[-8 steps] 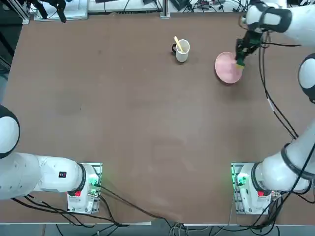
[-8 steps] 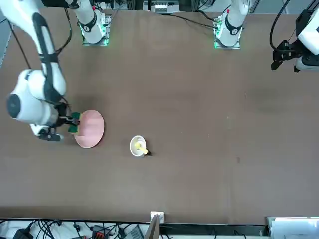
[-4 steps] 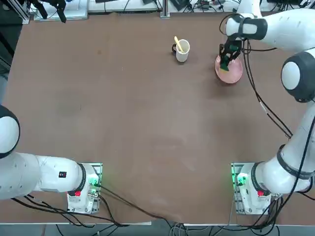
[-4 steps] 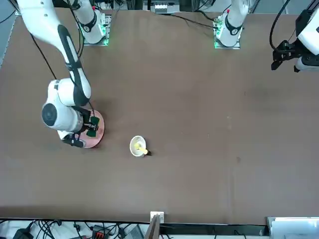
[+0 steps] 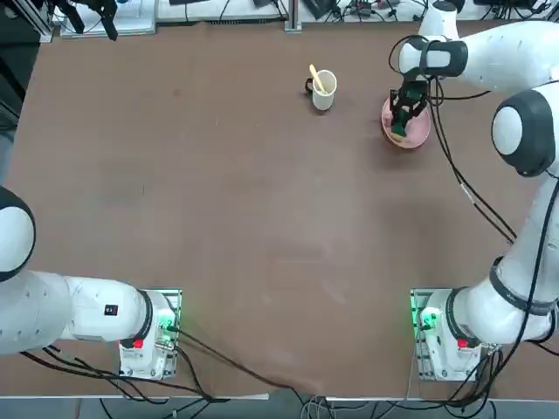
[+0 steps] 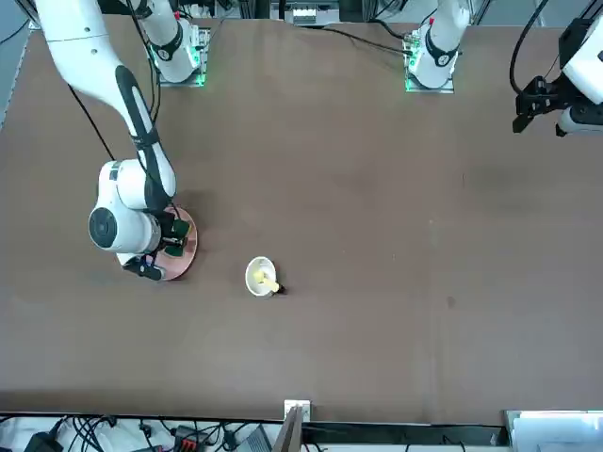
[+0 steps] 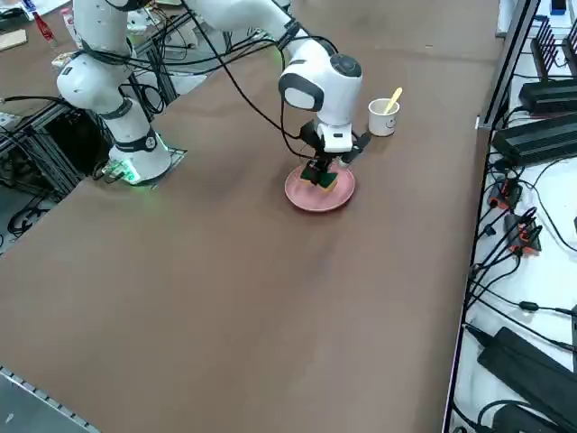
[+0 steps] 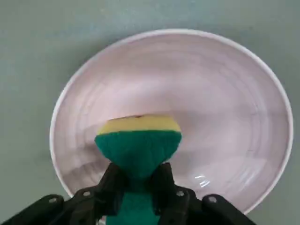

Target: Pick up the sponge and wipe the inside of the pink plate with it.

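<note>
I see my right gripper (image 8: 138, 180) pinching the sponge (image 8: 138, 143) between its fingers, yellow foam layer at the far end. It hangs over the inside of the pink plate (image 8: 220, 108), near the white mug (image 5: 324, 90).

Illumination is even and diffuse from overhead, with only a soft, short shadow beneath the right arm on the bench (image 5: 262, 201), a small specular glint on the pink plate (image 8: 201, 178), and sharp focus throughout.
</note>
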### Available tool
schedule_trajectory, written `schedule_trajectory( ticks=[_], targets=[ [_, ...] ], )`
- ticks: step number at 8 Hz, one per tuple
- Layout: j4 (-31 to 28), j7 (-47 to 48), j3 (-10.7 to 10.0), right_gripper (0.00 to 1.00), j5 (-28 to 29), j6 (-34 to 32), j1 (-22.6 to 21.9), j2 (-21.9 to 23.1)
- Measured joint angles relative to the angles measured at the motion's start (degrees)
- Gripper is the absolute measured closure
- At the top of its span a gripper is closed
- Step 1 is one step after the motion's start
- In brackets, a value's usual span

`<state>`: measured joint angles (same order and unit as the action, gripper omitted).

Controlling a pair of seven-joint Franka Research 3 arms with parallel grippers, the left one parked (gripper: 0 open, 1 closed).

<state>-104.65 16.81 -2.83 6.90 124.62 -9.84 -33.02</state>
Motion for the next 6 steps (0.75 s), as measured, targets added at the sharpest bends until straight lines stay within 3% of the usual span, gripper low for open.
schedule_trajectory(
  ticks=[6],
  targets=[
    [-1.85,-0.97,-0.79,0.67,-3.19,-1.87,0.09,0.51]
  ],
)
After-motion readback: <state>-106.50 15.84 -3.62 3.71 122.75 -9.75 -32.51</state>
